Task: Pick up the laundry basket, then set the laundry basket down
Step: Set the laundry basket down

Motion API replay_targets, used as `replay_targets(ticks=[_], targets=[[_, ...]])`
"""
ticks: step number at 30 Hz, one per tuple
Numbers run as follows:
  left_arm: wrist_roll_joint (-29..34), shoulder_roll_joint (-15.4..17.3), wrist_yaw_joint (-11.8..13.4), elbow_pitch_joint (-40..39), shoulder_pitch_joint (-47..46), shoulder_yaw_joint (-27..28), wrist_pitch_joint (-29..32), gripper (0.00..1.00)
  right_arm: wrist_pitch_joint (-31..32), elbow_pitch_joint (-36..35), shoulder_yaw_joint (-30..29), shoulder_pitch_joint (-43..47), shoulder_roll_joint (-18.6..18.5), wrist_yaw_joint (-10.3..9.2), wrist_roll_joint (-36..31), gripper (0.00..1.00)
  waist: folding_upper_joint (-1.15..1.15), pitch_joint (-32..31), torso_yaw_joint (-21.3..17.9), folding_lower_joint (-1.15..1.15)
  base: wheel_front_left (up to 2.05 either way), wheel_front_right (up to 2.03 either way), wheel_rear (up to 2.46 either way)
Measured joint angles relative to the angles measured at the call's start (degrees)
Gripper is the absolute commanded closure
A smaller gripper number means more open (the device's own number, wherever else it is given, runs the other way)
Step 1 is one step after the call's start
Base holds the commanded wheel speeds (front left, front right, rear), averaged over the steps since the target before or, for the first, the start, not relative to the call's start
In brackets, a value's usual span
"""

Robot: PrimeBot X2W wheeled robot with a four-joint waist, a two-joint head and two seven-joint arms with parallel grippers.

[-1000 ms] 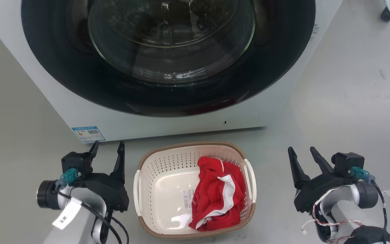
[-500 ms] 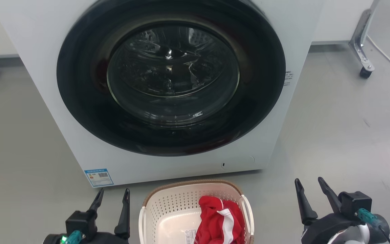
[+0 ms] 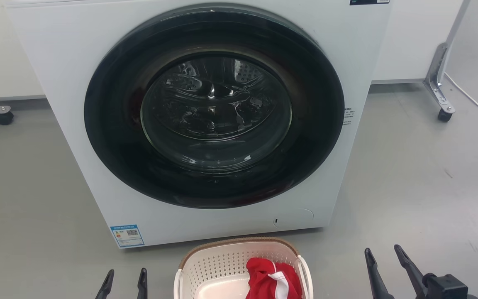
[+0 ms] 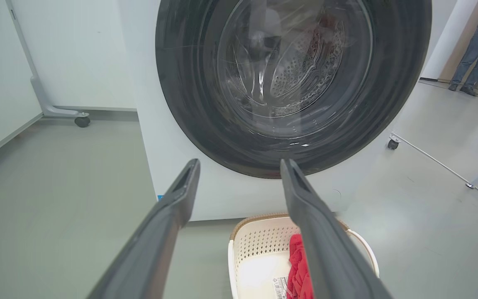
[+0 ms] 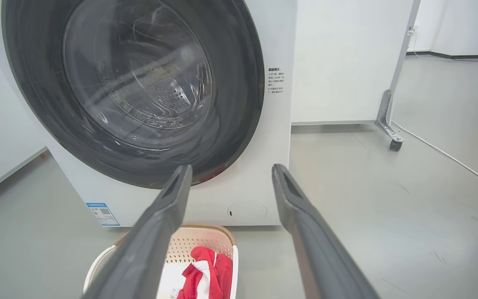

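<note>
The laundry basket (image 3: 218, 262) stands on the grey floor (image 3: 421, 187) just in front of the white washing machine (image 3: 56, 62), between my two hands and touching neither. My left hand (image 3: 125, 277) is at its left, fingers spread and holding nothing. My right hand (image 3: 382, 253) is further off at its right, likewise spread and holding nothing. A red garment with white stripes (image 3: 270, 279) lies in the basket against its right wall.

In my left wrist view a barcode sticker (image 4: 280, 286) shows on the basket's bottom, its digits too small to read. A blue label with a QR code (image 3: 127, 235) sits at the lower left corner of the machine's front; I cannot make out its print. A short block of black characters (image 3: 348, 116) runs down the front to the right of the dark round door (image 3: 214, 108), also too fine to read. At the far right of my left wrist view a person's legs in jeans (image 4: 471, 50) stand well away.
</note>
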Motion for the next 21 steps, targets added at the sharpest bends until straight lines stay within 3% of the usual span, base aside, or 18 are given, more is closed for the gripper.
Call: replay_targets(ticks=[9, 21], targets=[[1.0, -1.7, 0.1, -2.6, 4.4, 4.8, 0.0, 0.00, 0.0, -5.3, -3.0, 5.5, -0.8, -0.89, -1.3, 0.00, 0.01, 0.1, 0.3, 0.01, 0.00, 0.00, 0.00], [4.1, -2.8, 0.1, -5.0, 5.6, 6.7, 1.2, 0.00, 0.0, -7.9, -5.1, 8.6, -0.8, -0.96, -3.0, 0.00, 0.01, 0.4, 0.6, 0.01, 0.00, 0.00, 0.00]])
